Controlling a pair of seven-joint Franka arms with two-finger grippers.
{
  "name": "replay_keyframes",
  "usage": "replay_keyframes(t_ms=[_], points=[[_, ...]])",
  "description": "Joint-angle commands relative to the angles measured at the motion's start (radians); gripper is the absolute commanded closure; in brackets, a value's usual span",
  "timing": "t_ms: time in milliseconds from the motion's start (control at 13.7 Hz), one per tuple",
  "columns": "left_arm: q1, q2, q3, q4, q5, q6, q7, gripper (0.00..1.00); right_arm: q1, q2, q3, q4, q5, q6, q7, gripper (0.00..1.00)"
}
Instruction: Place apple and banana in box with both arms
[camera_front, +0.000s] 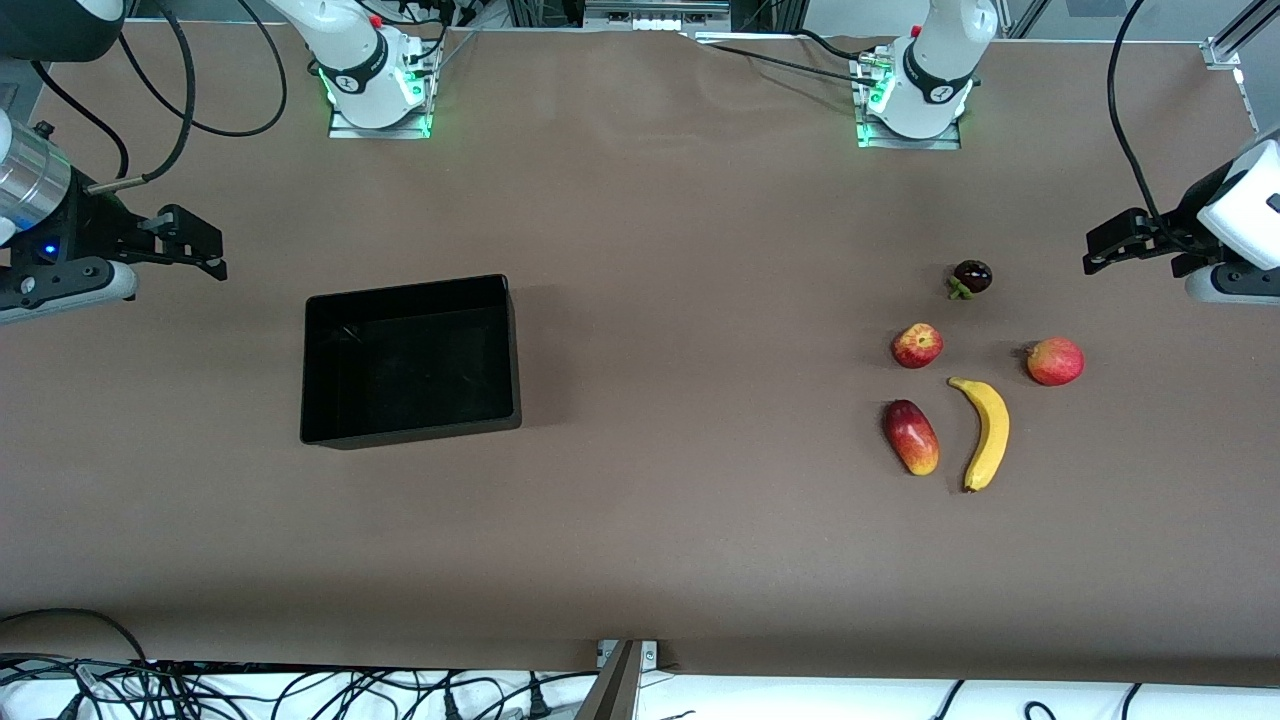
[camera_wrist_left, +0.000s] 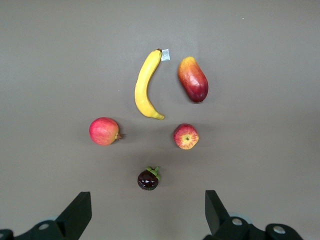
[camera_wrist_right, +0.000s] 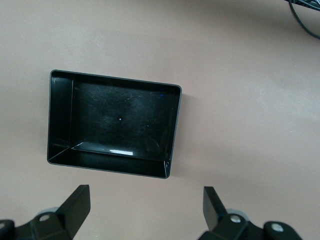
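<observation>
We see the black box (camera_front: 410, 360) standing empty on the brown worktop (camera_front: 680, 250), toward the right arm's end. The right gripper (camera_front: 205, 248) hangs in the air above the worktop beside the box, at that same end, and its jaws are spread wide with nothing between them. In the right wrist view the box (camera_wrist_right: 114, 125) lies whole under the camera.

The fruits lie together toward the left arm's end, well apart from the box. The apple (camera_front: 917, 345) rests near the middle of the group. The banana (camera_front: 988, 432) lies nearer to the front camera than the apple, just beside an oblong red-yellow fruit (camera_front: 911, 437). A pinkish-red round fruit (camera_front: 1055, 361) sits closer to the left arm's end, and a small dark fruit (camera_front: 971, 277) with a green stem lies farther from the front camera than the apple. No fruit touches another.

The left gripper (camera_front: 1135, 243) hovers over the worktop's end next to the fruits, jaws spread and empty. The left wrist view shows the apple (camera_wrist_left: 186, 136) and the banana (camera_wrist_left: 146, 85) apart.
</observation>
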Motion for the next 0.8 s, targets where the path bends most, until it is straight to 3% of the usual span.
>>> replay_keyframes(t_ms=[0,437,729], points=[[-0.007,0.022,-0.003,0.051,0.013,-0.027,0.020,0.00,-0.003,-0.009,0.003,-0.016,-0.004,-0.037,0.000,0.00],[-0.009,0.024,-0.003,0.052,0.013,-0.050,0.020,0.00,-0.006,0.052,0.000,-0.058,0.027,-0.026,0.163,0.00],[-0.029,0.037,-0.001,0.077,0.013,-0.058,0.020,0.00,-0.008,0.095,-0.006,-0.228,0.010,0.174,0.203,0.00]])
